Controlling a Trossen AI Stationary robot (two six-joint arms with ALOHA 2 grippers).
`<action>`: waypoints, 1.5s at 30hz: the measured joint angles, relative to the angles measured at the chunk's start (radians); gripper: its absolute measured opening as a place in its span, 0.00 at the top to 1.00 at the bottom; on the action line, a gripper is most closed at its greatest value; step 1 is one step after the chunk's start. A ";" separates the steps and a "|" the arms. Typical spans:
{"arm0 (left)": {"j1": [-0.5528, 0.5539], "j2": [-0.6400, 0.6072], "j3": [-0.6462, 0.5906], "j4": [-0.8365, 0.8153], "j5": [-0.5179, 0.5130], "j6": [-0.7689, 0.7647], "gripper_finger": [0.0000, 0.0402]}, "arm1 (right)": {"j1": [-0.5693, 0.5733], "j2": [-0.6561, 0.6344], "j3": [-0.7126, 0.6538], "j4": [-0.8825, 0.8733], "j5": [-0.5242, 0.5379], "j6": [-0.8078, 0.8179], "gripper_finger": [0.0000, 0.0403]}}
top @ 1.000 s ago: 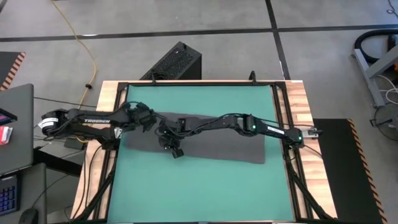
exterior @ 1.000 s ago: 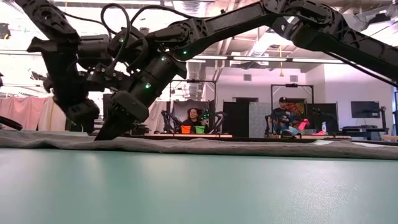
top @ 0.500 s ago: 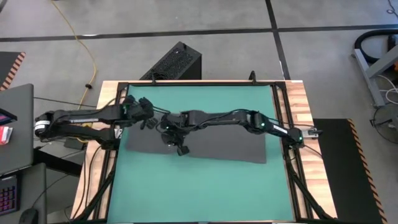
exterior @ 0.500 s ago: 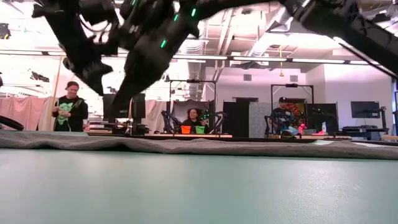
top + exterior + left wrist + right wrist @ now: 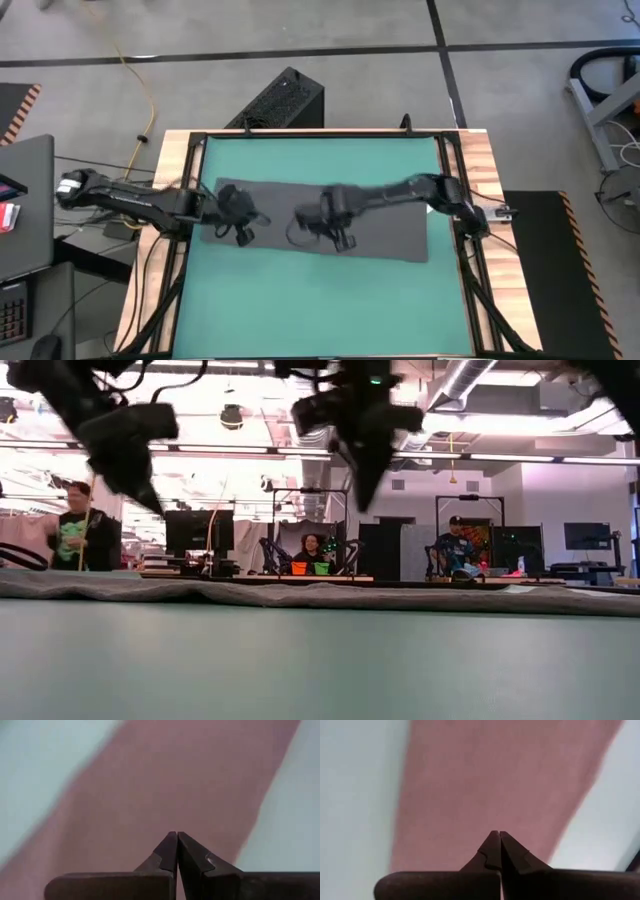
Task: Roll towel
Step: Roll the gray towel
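The dark grey towel (image 5: 385, 230) lies spread flat across the middle of the green mat, its long side running from the table's left to its right; in the low view it is a low grey strip (image 5: 400, 597). My left gripper (image 5: 243, 234) hangs shut above the towel's left part (image 5: 165, 780), clear of it (image 5: 148, 500). My right gripper (image 5: 345, 242) hangs shut above the towel's middle (image 5: 505, 780), pointing steeply down and also clear of it (image 5: 365, 500). Neither gripper has anything between its fingers.
The green mat (image 5: 320, 300) shows bare on the near and far sides of the towel. Black frame rails (image 5: 452, 160) and wooden strips (image 5: 485, 170) run along the table's edges. A black box (image 5: 280, 100) stands on the floor beyond the far edge. People (image 5: 312, 550) are in the room behind.
Both grippers have risen from the towel's left part and stay shut. My right gripper has gone toward the table's right edge and tipped to point more steeply down. My left gripper has swung toward the near edge. The towel lies flat as before.
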 joint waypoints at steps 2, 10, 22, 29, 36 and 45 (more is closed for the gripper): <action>-0.067 0.043 -0.005 -0.032 -0.037 -0.092 1.00 | 0.038 -0.070 -0.150 0.059 0.027 0.055 0.98; -0.217 0.211 -0.004 -0.145 -0.087 -0.427 1.00 | 0.168 -0.338 -0.550 0.321 0.078 0.319 0.98; -0.135 0.446 0.001 -0.280 -0.030 -0.506 1.00 | 0.275 -0.436 -0.651 0.414 0.148 0.426 0.97; 0.032 0.500 0.026 -0.266 -0.211 -0.400 1.00 | 0.285 -0.434 -0.651 0.425 0.263 0.474 0.97; 0.284 0.496 0.088 0.026 -0.359 0.112 1.00 | 0.257 -0.434 -0.651 0.459 0.328 0.538 0.95; 0.261 0.463 0.199 0.278 0.046 0.267 1.00 | 0.259 -0.434 -0.651 0.438 0.327 0.572 0.95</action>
